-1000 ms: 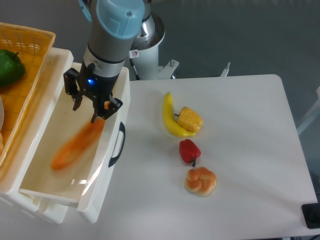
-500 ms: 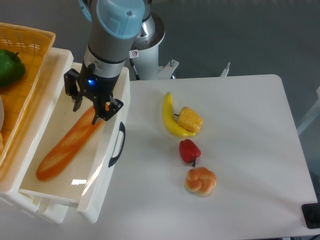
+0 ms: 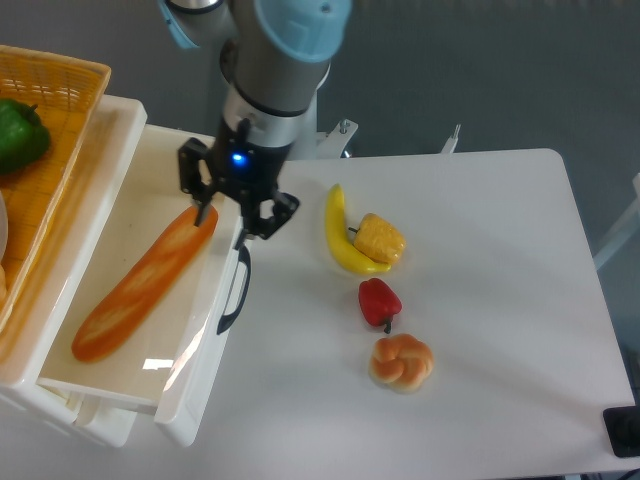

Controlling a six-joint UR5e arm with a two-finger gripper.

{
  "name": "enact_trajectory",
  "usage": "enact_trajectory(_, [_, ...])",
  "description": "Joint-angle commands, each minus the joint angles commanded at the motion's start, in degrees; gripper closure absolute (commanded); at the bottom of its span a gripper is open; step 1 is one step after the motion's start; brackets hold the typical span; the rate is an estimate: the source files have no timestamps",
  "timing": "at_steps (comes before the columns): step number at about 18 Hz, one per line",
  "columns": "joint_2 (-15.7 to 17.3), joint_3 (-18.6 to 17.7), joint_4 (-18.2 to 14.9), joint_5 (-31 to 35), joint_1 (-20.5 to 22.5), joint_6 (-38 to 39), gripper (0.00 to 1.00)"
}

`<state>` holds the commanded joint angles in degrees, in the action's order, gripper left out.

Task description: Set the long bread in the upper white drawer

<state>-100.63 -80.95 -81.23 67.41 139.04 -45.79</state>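
One step looks done: I see the long bread [image 3: 143, 284] inside the upper white drawer [image 3: 214, 325], gripper [image 3: 236, 209] spread empty above its front; next, I'd retreat.

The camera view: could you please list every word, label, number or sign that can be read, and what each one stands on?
No words or numbers can be read anywhere in this view.
The robot arm shows no legible marking.
The long bread, the upper white drawer, the orange basket and the table show no printing at all.
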Motion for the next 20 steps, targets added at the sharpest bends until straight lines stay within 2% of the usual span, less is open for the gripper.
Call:
enact_trajectory(2, [-0.71,0.0,1.5,1.49,0.36,0.18,0.3])
enact_trajectory(8, [-1.94,0.0,2.38,3.08,1.58,-0.52,0.27])
enact_trajectory(9, [-2.03,-0.09,2.82,3.08,1.85,-1.22,0.23])
enact_trajectory(11, [-2.73,-0.09,3.27,3.26,2.29,-2.89,0.0])
enact_trajectory(13, [-3.26,-0.17,3.44,4.83,2.38,-2.81,0.0])
enact_trajectory(17, [-4.14,-0.35,5.11,12.56,2.03,-2.9,0.0])
enact_trajectory(20, [-4.84,-0.26,5.38,14.33,2.03,-2.98,0.0])
